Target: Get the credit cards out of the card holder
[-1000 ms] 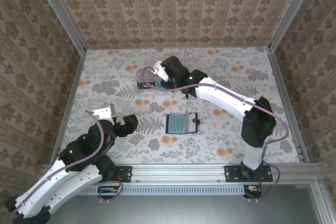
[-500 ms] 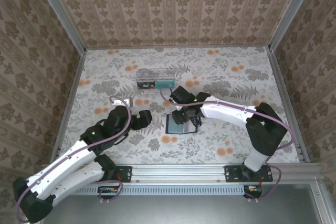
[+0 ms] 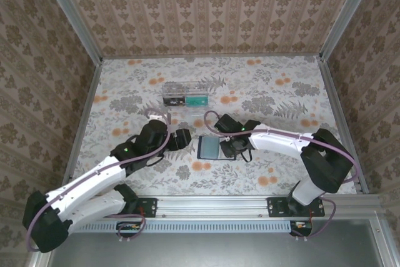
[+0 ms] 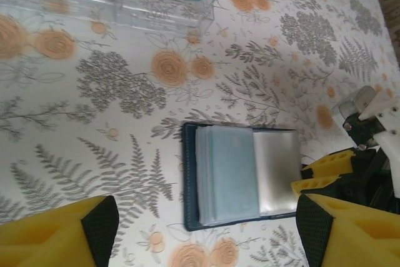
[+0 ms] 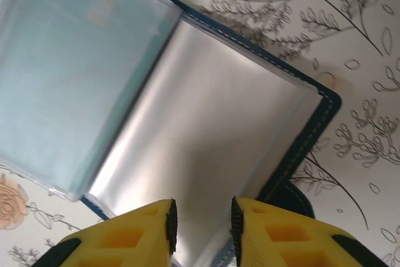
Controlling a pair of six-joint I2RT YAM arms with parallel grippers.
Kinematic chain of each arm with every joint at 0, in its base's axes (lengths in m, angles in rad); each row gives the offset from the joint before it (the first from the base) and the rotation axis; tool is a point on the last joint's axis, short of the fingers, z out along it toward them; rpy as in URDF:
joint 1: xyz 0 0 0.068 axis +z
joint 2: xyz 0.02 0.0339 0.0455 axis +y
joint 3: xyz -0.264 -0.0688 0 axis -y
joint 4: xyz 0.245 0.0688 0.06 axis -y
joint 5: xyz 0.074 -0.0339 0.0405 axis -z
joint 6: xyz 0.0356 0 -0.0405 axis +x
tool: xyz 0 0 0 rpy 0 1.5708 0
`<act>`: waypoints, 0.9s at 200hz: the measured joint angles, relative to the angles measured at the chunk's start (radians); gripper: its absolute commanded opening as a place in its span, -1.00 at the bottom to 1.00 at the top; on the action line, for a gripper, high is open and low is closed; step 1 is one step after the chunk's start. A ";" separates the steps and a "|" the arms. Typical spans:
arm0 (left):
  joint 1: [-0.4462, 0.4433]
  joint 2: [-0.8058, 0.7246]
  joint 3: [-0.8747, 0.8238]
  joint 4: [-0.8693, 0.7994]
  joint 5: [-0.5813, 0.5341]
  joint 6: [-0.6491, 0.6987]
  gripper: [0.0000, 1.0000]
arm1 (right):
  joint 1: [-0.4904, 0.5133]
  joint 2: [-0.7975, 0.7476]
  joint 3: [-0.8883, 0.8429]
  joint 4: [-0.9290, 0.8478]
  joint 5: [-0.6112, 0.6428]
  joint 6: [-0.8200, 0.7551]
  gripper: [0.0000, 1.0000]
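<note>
From above, the card holder (image 3: 210,147) lies open on the floral table (image 3: 275,92), its long axis running across from one arm toward the other. The left gripper (image 3: 182,139) hangs just beside its left edge. The right gripper (image 3: 236,149) sits over its right half, so the right arm is the nearer one. Well beyond both stands a clear plastic box (image 3: 178,94) with a teal card (image 3: 199,99) in it.

At the left wrist, the left gripper (image 4: 206,232) is spread wide with nothing in it. The card holder (image 4: 240,176) lies straight ahead of its gap, and the right gripper (image 4: 322,179) is at the holder's right edge. The clear plastic box (image 4: 112,4) lies farther ahead.

At the right wrist, the right gripper (image 5: 201,229) has its jaws drawn close, with a narrow slot left. A silvery sleeve (image 5: 206,123) of the card holder (image 5: 315,132) runs into that slot (whether it is pinched, I cannot tell). A pale blue card (image 5: 69,73) sits in a clear pocket ahead and to the left of the fingers. The coming move probably closes them on the holder's right part.
</note>
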 measured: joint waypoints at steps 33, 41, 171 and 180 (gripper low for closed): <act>-0.031 0.106 -0.010 0.100 0.040 -0.021 0.28 | -0.032 -0.001 -0.063 0.064 -0.011 0.019 -0.54; -0.039 0.134 -0.011 0.126 0.048 -0.026 0.26 | -0.037 0.003 -0.074 0.079 -0.015 0.022 -0.56; -0.082 0.514 -0.028 0.427 0.129 -0.068 0.10 | -0.049 0.012 -0.112 0.229 -0.096 0.027 -0.56; -0.082 0.522 -0.028 0.429 0.129 -0.068 0.11 | -0.049 0.012 -0.112 0.229 -0.096 0.026 -0.56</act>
